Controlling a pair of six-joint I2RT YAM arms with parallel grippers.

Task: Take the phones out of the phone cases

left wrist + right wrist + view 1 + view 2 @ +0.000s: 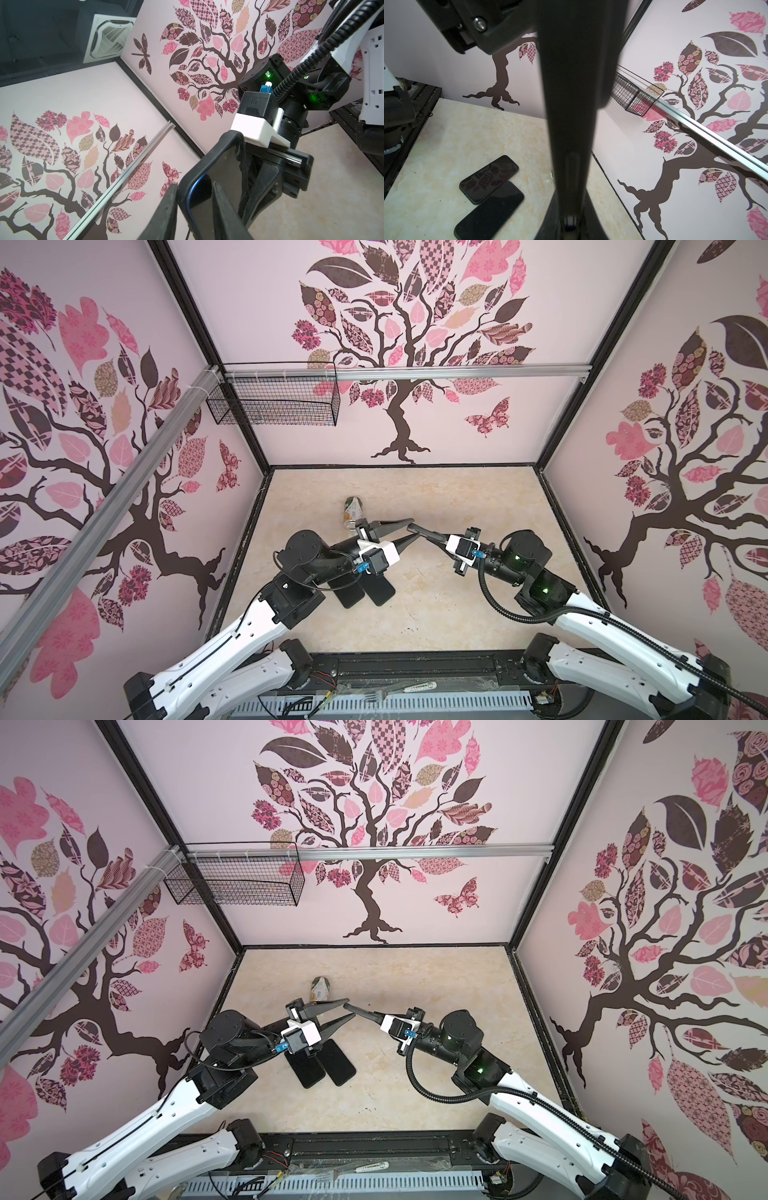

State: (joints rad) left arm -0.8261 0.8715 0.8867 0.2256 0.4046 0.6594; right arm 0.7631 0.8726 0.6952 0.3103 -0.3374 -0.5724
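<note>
1. Left pincer (194, 186) is part open around the near end of the black phone case (199, 164), blue-edged phone (224, 170) inside; right pincer (412, 527) pinches its far rim.
2. It hangs just beside one can (353, 510), print unreadable.
3. Two loose phones (489, 178) lie near the can.

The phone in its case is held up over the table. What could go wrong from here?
1. The right claw pinches the phone case near one end only; if the left claw pulls the rim, the phone may slip out and drop to the table.
2. Nearby on it lie two other phones; a falling phone could hit them.
</note>
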